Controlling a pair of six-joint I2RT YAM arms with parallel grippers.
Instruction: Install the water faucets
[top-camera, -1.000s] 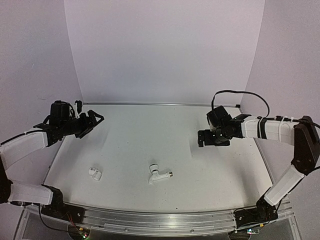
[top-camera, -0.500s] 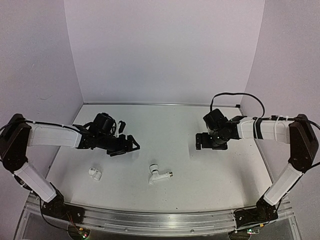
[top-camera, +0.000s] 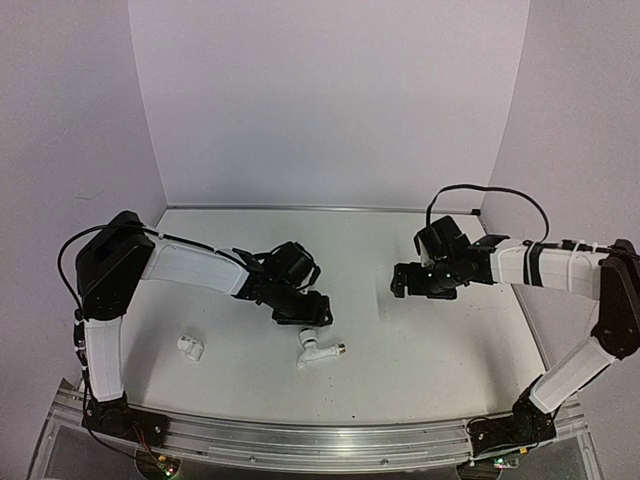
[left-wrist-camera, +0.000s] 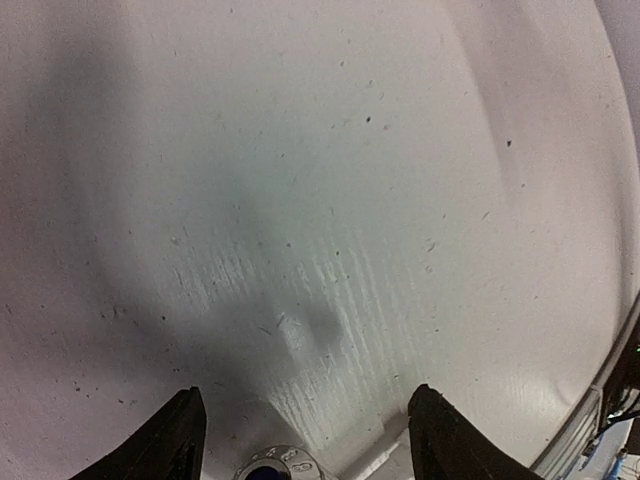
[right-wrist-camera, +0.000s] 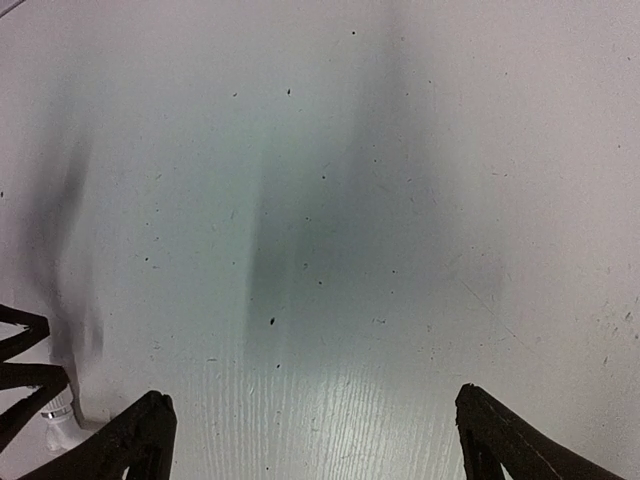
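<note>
The white tap (top-camera: 318, 349) with a silver threaded end lies on the table near the front middle. Its blue-centred knob (left-wrist-camera: 272, 466) shows at the bottom edge of the left wrist view, between my open fingers. My left gripper (top-camera: 312, 316) is open and hangs just above and behind the tap, holding nothing. The small white elbow fitting (top-camera: 190, 347) lies apart to the left. My right gripper (top-camera: 400, 281) is open and empty over bare table at the right; the tap's silver end (right-wrist-camera: 58, 412) shows at the lower left of its wrist view.
The white table (top-camera: 400, 350) is walled by pale panels behind and at both sides. A metal rail (top-camera: 320, 440) runs along the near edge. The left arm (top-camera: 190, 265) stretches across the table's left half.
My left arm has swung from the far left across the table to just above the tap. My right gripper has barely shifted.
</note>
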